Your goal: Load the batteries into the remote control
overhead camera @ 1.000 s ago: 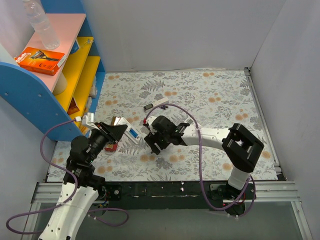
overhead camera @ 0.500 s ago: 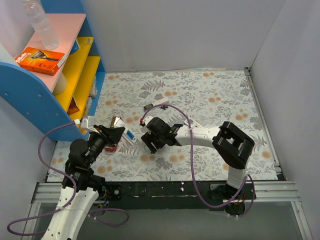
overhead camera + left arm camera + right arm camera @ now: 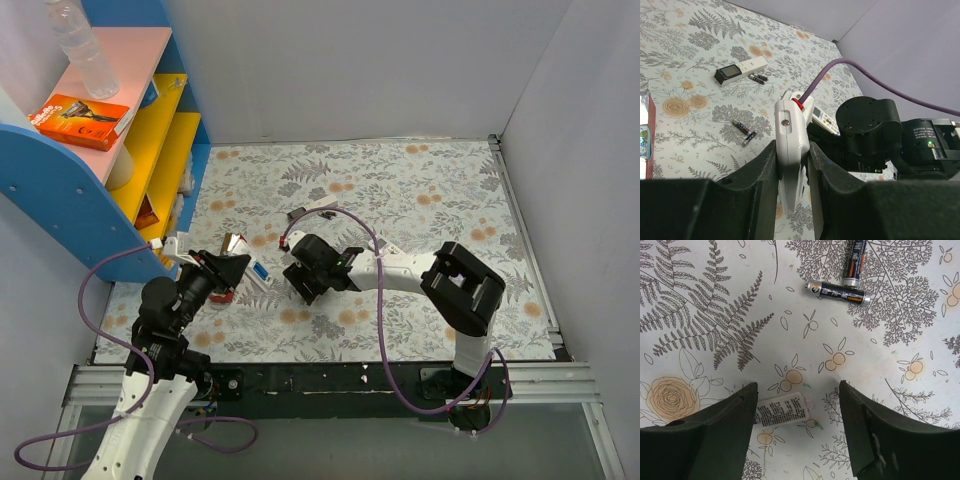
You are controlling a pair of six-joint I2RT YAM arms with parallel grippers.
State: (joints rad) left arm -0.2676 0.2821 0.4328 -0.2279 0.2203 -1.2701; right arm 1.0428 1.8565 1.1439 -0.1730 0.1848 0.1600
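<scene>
Right claw (image 3: pixel 796 385): wide, empty, above desk (image 3: pixel 705 355). Batteries (image 3: pixel 837 291): two black, loose at its 12 o'clock in wrist view. Remote (image 3: pixel 262 270): at the tip of left claw (image 3: pixel 791 145), 9 o'clock of right claw from above; left grip cannot tell. Progress: likely two batteries loaded already.

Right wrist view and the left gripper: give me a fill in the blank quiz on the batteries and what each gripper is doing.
1. The right wrist view shows ___ batteries lying on the table.
2. Both of them are mostly ___ in colour.
3. The right gripper is ___, holding nothing.
4. The left gripper is shut on a ___ plastic body.

Missing words: two; black; open; white
</scene>
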